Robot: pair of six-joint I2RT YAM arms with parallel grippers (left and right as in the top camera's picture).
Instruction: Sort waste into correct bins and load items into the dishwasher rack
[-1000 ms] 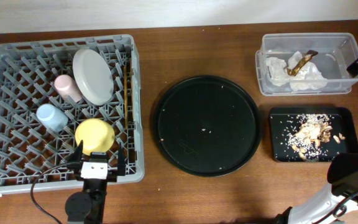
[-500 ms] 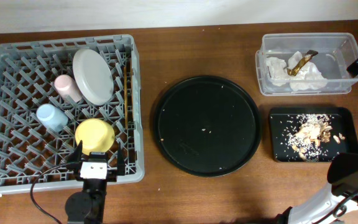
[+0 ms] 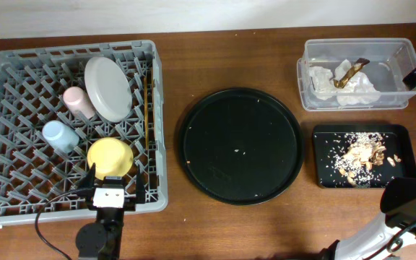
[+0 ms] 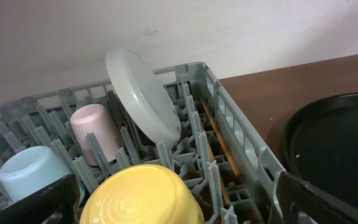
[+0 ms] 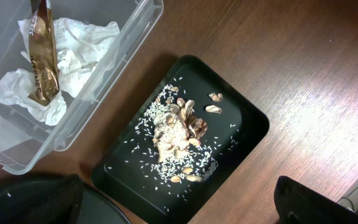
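The yellow round bowl [image 3: 110, 157] sits lower right in the large grey pegged plastic rack [image 3: 71, 49]. The left gripper [image 3: 114, 185] and the right gripper [image 5: 176, 202] stand spread, empty. The left hangs close by the bowl; a careless retreat could snag pegs or tip it.

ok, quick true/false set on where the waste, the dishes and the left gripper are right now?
1. The yellow bowl sits in the dishwasher rack. True.
2. The food scraps lie on the shallow black tray. True.
3. The gold-brown wrapper lies on that tray too. False: it is in the clear tub, on the white tissue.
4. The pink cup is outside the rack. False: it is in the rack, beside the plate.
5. The left gripper grips the bowl. False: it is open and holds nothing.
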